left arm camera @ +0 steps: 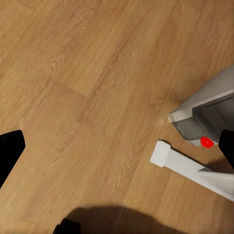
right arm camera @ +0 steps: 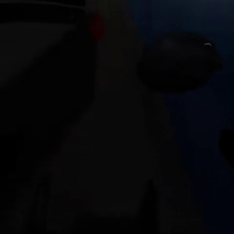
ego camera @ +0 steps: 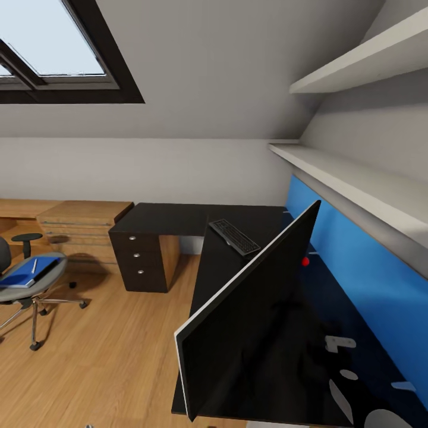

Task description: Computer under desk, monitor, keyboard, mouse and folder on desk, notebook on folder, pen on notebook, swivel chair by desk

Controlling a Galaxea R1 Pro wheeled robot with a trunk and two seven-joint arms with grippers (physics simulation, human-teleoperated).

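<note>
Monitor, wide black screen (ego camera: pixel 255 315), stands tilted on the black L-shaped tabletop (ego camera: pixel 172 219), hiding much of it; a dark-keyed flat keyboard (ego camera: pixel 235 236) lies behind. Bright blue folder (ego camera: pixel 24 273) rests on the grey swivel chair (ego camera: pixel 32 285), well apart. Silver-grey computer tower (left arm camera: pixel 207 114) sits on the wooden floor (left arm camera: pixel 73 97). Whether either arm's fingers are open, I cannot tell.

one monitor (ego camera: pixel 249 321), one keyboard (ego camera: pixel 234 236), one swivel chair (ego camera: pixel 32 285), one computer (left arm camera: pixel 207 114)

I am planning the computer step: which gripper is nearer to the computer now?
Left. The left gripper hangs over the floor beside the computer; the right wrist camera faces something dark, probably the desk, higher up.
</note>
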